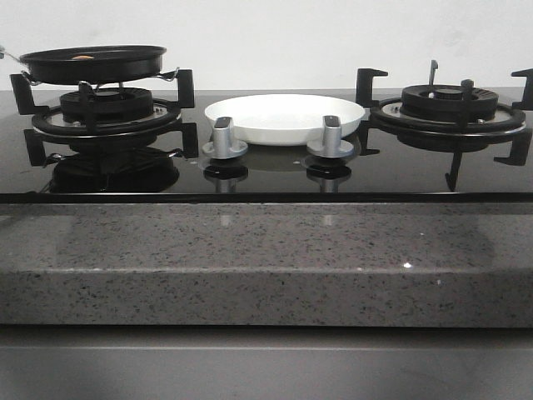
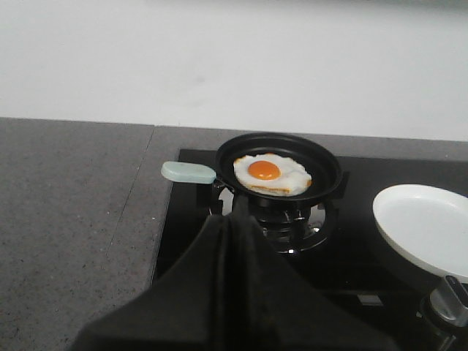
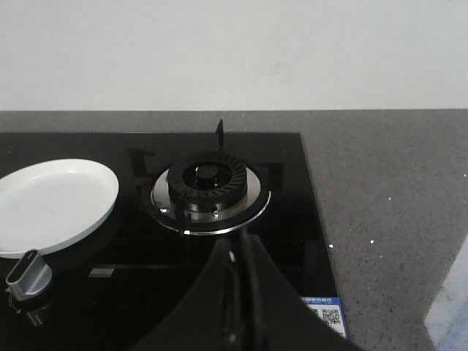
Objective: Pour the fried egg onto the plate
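Note:
The fried egg (image 2: 271,174), white with an orange yolk, lies in a black frying pan (image 2: 322,164) that rests on the left burner (image 1: 107,107); only a sliver of the egg (image 1: 82,57) peeks over the pan rim (image 1: 92,62) in the front view. The white plate (image 1: 283,117) sits on the hob's middle behind two knobs, also seen in the left wrist view (image 2: 428,227) and the right wrist view (image 3: 51,205). My left gripper (image 2: 235,219) is shut with nothing in it, short of the pan. My right gripper (image 3: 240,252) is shut and holds nothing, in front of the right burner (image 3: 210,186).
The pan has a pale green handle (image 2: 187,172) pointing away from the plate. Two silver knobs (image 1: 223,137) (image 1: 331,137) stand in front of the plate. The right burner grate (image 1: 450,104) carries nothing. A grey speckled counter (image 1: 266,258) surrounds the black glass hob.

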{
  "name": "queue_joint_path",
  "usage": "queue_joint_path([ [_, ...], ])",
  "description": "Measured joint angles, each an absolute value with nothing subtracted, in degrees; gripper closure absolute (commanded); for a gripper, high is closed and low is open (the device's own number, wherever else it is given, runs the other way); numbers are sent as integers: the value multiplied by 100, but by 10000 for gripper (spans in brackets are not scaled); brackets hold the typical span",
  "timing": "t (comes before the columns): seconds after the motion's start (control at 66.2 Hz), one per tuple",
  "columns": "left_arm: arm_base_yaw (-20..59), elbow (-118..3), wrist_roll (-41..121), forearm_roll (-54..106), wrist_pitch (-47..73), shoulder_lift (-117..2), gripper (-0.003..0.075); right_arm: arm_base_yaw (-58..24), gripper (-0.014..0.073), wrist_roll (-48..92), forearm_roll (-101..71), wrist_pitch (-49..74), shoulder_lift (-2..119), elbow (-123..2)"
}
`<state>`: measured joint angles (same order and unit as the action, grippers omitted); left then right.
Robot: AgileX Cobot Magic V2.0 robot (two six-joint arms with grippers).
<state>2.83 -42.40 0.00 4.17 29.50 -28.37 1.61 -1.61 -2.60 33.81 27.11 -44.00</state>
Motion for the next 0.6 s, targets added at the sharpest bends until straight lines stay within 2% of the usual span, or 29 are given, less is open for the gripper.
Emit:
queue_joint_path([
  [0.393,283,-4240,0,417,3025,-3558,720,161,655,-127,-260,3486,3290,-4304],
  [0.468,283,-4240,0,417,3047,-3678,648,161,599,-127,-260,3509,3336,-4295],
  [0.529,283,-4240,0,417,3058,-3742,536,161,502,-127,-260,3518,3348,-4295],
  [0.604,283,-4240,0,417,3069,-3836,380,161,329,-127,-260,3518,3374,-4295],
])
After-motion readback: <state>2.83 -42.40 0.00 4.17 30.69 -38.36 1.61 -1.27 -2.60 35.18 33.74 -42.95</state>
